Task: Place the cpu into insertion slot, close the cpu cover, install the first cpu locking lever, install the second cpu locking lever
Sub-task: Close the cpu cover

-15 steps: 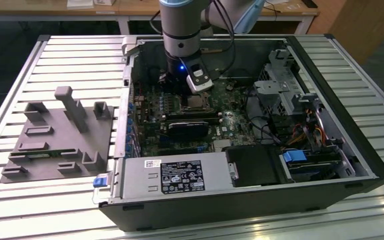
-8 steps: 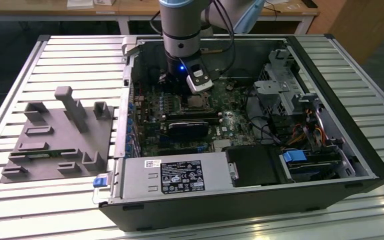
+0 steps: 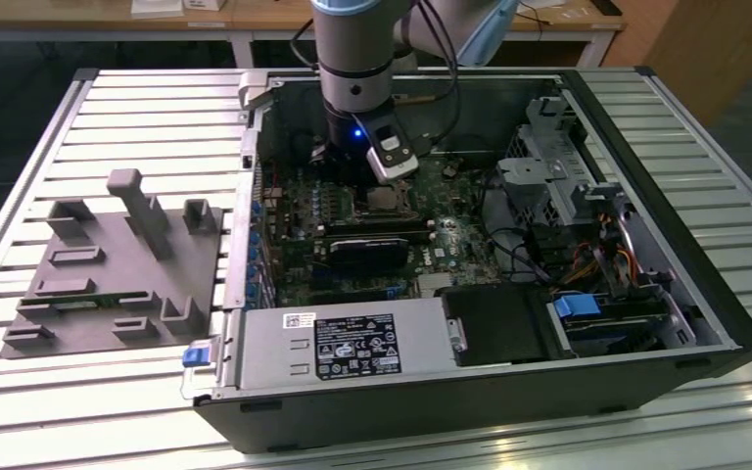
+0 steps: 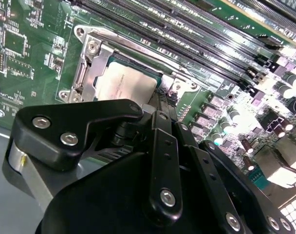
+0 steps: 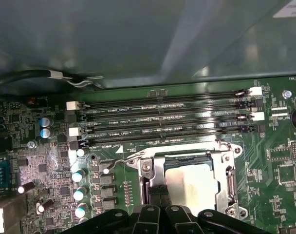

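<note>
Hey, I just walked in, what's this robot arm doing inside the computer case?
The arm's gripper is inside the open computer case, right at the edge of the insertion slot. The cpu already sits in it, and the cpu cover appears to lie flat around the chip. A wire locking lever runs beside the socket near the memory slots; I can't tell if it is latched.

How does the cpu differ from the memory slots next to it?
The cpu is square; the memory slots are long and narrow. The cpu is dull silver-grey; the memory slots are black. The cpu is one piece framed by a metal cover; the memory slots run several side by side. Both sit on the green motherboard.
</note>
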You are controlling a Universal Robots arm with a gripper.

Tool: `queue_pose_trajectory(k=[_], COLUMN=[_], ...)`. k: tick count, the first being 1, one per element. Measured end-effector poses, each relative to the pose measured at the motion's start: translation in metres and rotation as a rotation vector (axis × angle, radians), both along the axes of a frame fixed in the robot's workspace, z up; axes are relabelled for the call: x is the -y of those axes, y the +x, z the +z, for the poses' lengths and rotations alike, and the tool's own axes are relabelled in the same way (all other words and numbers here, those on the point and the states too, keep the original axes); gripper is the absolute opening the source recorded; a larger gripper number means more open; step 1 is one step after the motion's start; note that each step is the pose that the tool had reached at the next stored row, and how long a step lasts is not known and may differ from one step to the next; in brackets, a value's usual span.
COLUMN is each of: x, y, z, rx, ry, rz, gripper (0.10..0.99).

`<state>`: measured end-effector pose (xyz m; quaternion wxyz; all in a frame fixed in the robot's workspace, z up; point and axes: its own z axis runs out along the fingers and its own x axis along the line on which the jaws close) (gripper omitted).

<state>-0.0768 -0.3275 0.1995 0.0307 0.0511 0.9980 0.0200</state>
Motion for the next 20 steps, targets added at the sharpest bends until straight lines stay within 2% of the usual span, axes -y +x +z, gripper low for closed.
queue_pose_trajectory(k=[14,20], x=[-0.0003,-0.0004], y=[0.0037,0.0037], z=[0.0004,0.0064], rx=[-0.0004,-0.0003], ry=[0.0,0.0], rz=[0.011,0.011], gripper=[0.102,0.102])
